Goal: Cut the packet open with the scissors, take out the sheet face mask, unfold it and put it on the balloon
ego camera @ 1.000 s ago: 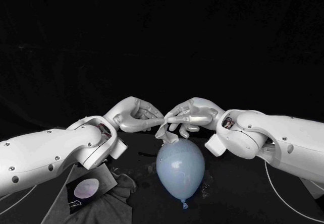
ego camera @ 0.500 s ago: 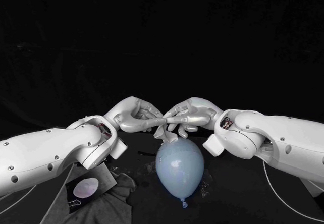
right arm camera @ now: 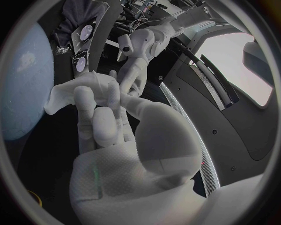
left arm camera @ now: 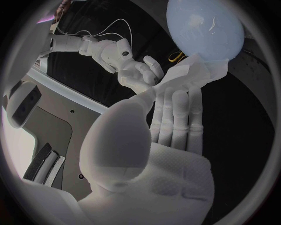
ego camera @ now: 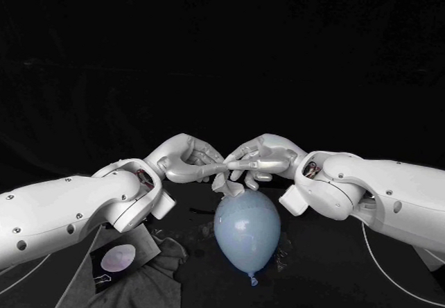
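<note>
Nearest, the packet (ego camera: 117, 259) lies on a grey cloth (ego camera: 151, 286) at the left front of the table (ego camera: 356, 286), apart from both hands, so cutting and taking out look done. Past it the balloon (ego camera: 247, 228) lies mid-table, bare. Just over its far end the left hand (ego camera: 187, 159) and right hand (ego camera: 265, 156) meet fingertip to fingertip, both pinching the mask (ego camera: 224, 183), a small white bunch hanging against the balloon's tip. It looks mostly folded, so unfolding and laying it on are left.
</note>
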{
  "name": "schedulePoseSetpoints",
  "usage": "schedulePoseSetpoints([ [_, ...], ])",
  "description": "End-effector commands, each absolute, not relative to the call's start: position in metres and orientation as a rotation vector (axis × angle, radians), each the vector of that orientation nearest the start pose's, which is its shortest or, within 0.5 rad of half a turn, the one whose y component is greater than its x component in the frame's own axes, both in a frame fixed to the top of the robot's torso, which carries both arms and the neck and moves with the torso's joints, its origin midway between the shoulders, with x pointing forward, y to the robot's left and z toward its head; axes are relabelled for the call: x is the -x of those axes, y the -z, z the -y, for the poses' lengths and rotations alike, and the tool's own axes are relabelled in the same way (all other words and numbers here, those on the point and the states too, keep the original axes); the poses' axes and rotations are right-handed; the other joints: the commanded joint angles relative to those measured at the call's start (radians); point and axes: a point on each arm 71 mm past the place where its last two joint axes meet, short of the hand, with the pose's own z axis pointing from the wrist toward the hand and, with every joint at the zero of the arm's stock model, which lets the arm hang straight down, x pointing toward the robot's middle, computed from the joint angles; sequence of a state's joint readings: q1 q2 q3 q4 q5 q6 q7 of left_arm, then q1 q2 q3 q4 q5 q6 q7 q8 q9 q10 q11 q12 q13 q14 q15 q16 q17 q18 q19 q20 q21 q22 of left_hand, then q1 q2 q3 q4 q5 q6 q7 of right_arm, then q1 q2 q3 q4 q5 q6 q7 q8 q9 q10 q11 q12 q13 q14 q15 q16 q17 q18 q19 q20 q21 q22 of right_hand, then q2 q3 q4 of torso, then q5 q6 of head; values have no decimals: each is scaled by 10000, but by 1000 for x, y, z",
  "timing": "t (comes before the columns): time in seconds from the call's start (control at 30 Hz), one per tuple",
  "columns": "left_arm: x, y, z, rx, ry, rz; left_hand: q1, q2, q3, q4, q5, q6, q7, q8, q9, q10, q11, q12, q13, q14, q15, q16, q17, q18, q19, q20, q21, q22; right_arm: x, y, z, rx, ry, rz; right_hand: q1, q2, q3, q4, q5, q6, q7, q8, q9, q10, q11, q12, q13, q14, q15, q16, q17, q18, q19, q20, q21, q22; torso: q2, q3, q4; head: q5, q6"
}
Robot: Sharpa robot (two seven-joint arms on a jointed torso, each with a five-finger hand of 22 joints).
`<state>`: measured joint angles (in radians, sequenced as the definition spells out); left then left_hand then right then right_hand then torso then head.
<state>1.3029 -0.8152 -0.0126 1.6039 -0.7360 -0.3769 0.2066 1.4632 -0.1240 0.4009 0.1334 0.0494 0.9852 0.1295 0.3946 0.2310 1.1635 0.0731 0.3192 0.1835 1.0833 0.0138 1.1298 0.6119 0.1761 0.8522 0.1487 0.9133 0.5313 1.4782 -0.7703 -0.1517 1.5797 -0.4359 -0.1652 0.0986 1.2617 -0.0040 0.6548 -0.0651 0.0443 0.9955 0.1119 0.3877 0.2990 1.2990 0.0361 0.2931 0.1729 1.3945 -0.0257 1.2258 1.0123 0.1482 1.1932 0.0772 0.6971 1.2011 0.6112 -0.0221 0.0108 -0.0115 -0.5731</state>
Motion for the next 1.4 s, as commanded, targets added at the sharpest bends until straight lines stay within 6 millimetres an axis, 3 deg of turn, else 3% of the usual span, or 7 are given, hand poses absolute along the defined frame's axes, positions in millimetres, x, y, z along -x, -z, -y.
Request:
schedulePoseSetpoints([
  [0.03,-483,109,-158,2773,13171,-15128,207,135,180,-91,-7,138,5,101,54,69,-79,77,33,176,-58,152,259,74,35,-66,115,89,-492,94,142,-4371,-14332,-17789,-47,41,171,-122,69,45,5,189,1221,76,20,34,14,-13,-50,-61,-23,88,65,4,56,23,-2,-2,11,6,-2],
  [0.17,-483,108,-157,2723,13227,-15025,351,434,498,-335,-9,193,-14,284,145,195,-123,169,82,604,-113,506,796,75,88,-195,488,311,-492,94,142,-4371,-14313,-17850,-48,41,179,-128,66,43,1,191,1227,75,16,34,19,-10,-51,-60,-20,87,70,3,64,27,-3,-4,0,3,3],
  [0.43,-483,107,-157,2882,13404,-14867,157,594,816,-349,-8,66,-47,425,240,305,-145,226,116,862,-132,741,1138,65,23,-268,749,479,-493,95,143,-4180,-14011,-17982,-49,37,194,-142,67,42,-4,198,1239,76,11,37,31,3,-55,-50,-2,82,89,0,103,46,-1,-2,2,6,-2],
  [1.07,-486,109,-163,4060,13874,-15020,-671,486,1452,-183,-6,-43,-186,822,477,493,-244,390,256,1250,-211,1238,1788,56,-110,-262,1019,640,-495,98,147,-3728,-13055,-18065,-77,4,248,-194,72,55,-21,231,1300,99,-7,57,90,45,-73,-43,17,68,153,-15,222,105,2,-7,7,7,32],
  [1.4,-487,110,-165,4154,13709,-15130,-723,418,1782,-333,-6,-47,-212,976,557,545,-285,482,339,1402,-253,1451,2083,67,-90,-277,1133,696,-495,98,148,-3758,-12977,-17903,-103,-11,280,-215,76,66,-30,251,1336,115,-16,69,125,73,-84,-38,29,54,203,-25,319,151,-2,-1,0,28,3],
])
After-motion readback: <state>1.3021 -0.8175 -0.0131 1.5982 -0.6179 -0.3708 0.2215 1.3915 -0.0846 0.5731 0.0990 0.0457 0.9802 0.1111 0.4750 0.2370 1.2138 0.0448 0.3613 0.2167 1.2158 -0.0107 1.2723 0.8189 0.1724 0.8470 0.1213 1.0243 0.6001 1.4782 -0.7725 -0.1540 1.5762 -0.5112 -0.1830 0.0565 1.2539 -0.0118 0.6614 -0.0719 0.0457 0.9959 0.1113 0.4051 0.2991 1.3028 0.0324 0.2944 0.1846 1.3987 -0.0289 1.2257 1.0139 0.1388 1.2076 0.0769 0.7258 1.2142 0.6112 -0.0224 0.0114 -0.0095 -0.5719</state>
